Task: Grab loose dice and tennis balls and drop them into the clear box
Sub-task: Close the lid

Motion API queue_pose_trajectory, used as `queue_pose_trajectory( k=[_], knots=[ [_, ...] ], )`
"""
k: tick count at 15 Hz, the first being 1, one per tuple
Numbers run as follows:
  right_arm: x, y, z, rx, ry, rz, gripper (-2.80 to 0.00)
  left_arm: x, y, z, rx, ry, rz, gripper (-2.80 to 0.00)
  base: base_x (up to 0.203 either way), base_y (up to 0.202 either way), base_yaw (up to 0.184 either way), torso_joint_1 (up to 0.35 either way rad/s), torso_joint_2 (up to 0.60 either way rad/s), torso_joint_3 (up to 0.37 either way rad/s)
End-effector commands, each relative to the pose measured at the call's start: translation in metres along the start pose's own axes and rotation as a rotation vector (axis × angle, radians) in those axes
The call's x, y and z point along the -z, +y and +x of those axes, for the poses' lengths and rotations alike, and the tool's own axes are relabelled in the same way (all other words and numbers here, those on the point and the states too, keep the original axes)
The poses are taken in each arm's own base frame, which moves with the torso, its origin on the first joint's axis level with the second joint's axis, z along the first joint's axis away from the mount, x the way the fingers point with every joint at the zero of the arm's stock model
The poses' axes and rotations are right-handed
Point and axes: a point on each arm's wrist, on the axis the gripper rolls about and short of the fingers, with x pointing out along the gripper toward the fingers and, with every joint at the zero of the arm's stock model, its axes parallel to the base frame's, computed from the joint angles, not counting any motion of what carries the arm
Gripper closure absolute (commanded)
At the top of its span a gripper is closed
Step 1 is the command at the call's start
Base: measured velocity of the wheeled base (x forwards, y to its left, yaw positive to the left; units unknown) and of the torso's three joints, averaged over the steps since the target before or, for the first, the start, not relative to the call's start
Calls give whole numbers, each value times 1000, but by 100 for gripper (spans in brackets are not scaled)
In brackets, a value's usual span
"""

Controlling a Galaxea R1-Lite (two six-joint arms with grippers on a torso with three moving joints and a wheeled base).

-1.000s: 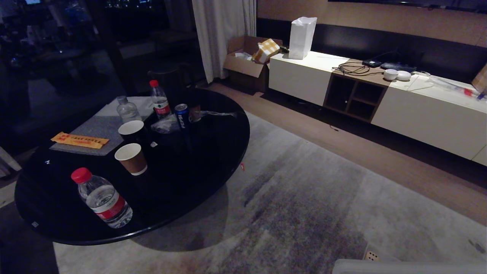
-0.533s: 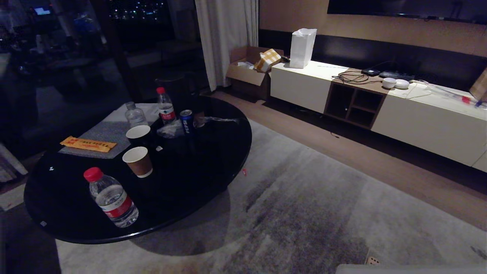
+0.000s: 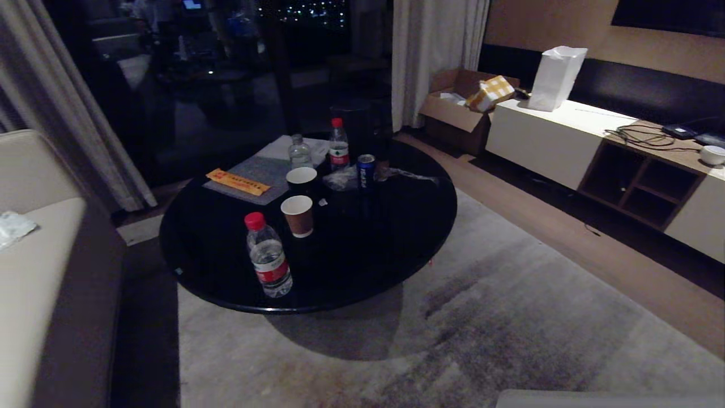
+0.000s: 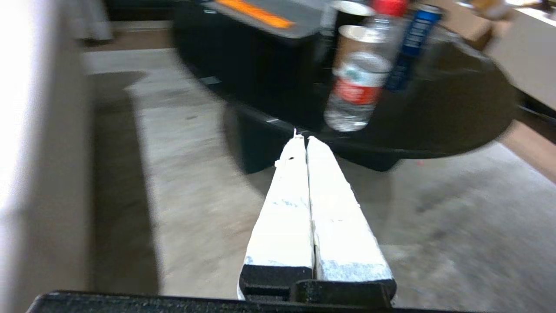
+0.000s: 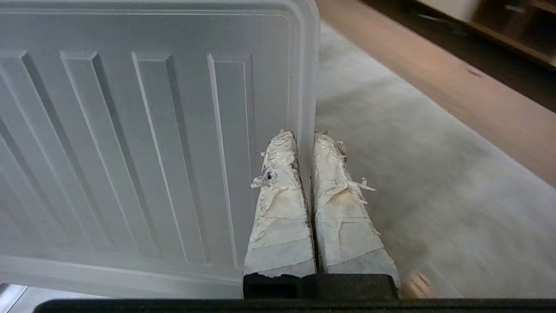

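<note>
From the head view, a round black bench (image 3: 396,238) stood on a grey rug (image 3: 481,328). On it were a water bottle with a red cap (image 3: 267,256) near the front edge, two paper cups (image 3: 298,215), a blue can (image 3: 366,171), two more bottles and an orange packet (image 3: 237,182) on a grey mat. A pale sofa (image 3: 34,255) filled the left side, and a low white cabinet (image 3: 566,141) with a white paper bag (image 3: 555,78) ran along the right wall. Neither arm showed here, nor any dice or tennis balls, and only an edge of the clear box, at the bottom right.

In the left wrist view, the left gripper (image 4: 306,140) had its white fingers pressed together, holding nothing, above the rug and pointing toward the bench edge and the red-capped bottle.

In the right wrist view, the right gripper (image 5: 305,135) had its taped fingers together with nothing between them, just beside the rim of a ribbed clear plastic panel (image 5: 130,130), over the rug.
</note>
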Motion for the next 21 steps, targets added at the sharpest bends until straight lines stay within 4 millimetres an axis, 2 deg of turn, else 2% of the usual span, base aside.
queue_pose_trajectory(
  k=[1, 14, 18, 21],
  knots=[
    [0, 0, 0, -1, 2, 0, 0, 0, 0, 0, -1, 2, -1, 0, 0, -9, 161, 5, 2, 2],
    [0, 0, 0, -1, 2, 0, 0, 0, 0, 0, -1, 2, -1, 0, -1, -8, 158, 2, 2, 4],
    [0, 0, 0, -1, 2, 0, 0, 0, 0, 0, -1, 2, -3, 0, 0, 0, 0, 0, 0, 0],
    [0, 0, 0, -1, 2, 0, 0, 0, 0, 0, -1, 2, -3, 0, -129, 2, 3, -1, 3, 2]
  ],
)
